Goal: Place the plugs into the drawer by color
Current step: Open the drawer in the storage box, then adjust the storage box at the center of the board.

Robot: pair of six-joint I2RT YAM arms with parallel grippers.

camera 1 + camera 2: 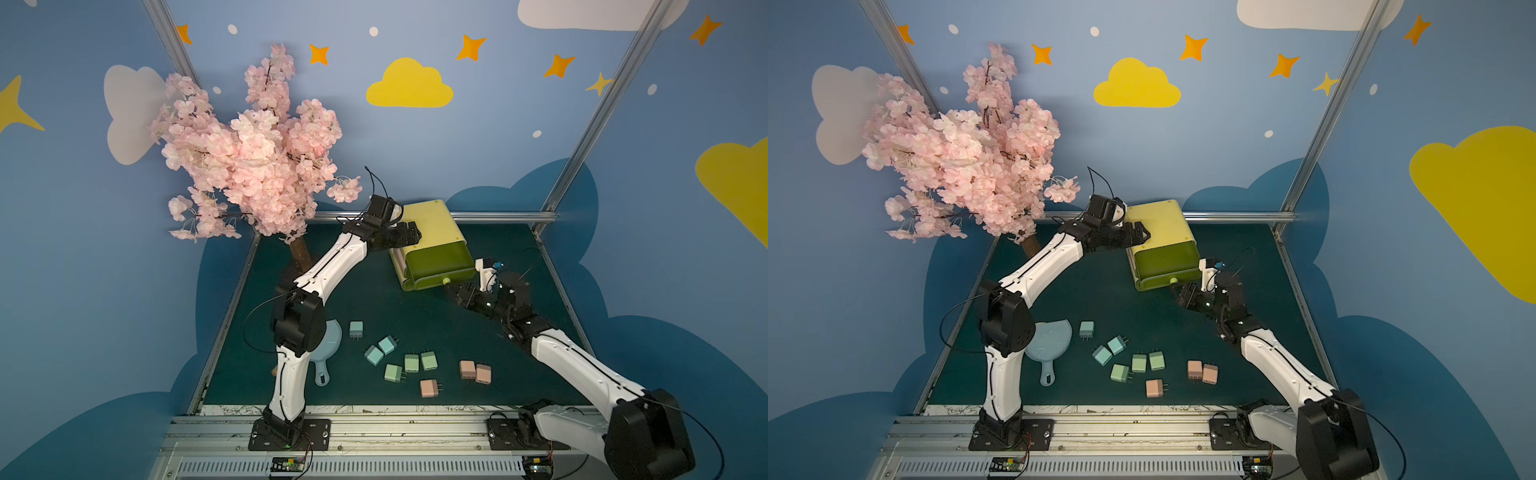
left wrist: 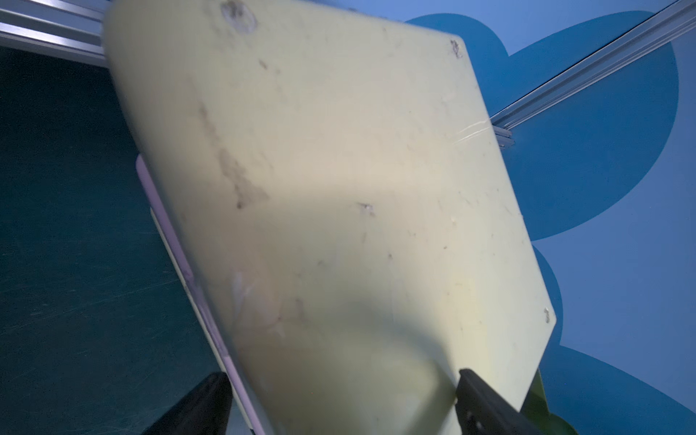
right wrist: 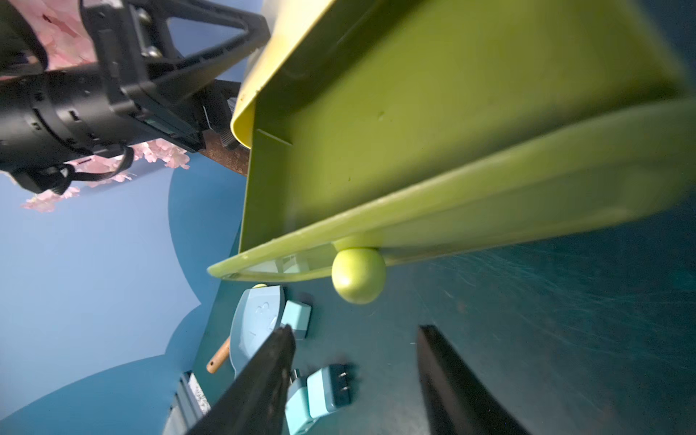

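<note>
The yellow-green drawer (image 1: 430, 226) (image 1: 1158, 222) stands at the back of the mat, its top tray (image 1: 440, 259) (image 3: 433, 132) pulled out and showing nothing inside. My left gripper (image 1: 413, 235) (image 2: 341, 374) is open, straddling the chest's top left edge. My right gripper (image 1: 453, 290) (image 3: 356, 331) is open just in front of the round knob (image 1: 446, 280) (image 3: 358, 275), not around it. The plugs lie loose at the front: three blue (image 1: 374, 355), three green (image 1: 411, 362), three pink (image 1: 467, 369).
A light-blue handled paddle (image 1: 322, 376) (image 1: 1048, 340) lies beside the left arm's elbow. A pink blossom tree (image 1: 249, 158) stands at the back left, its trunk (image 1: 300, 251) close to the left forearm. Metal frame rails edge the mat.
</note>
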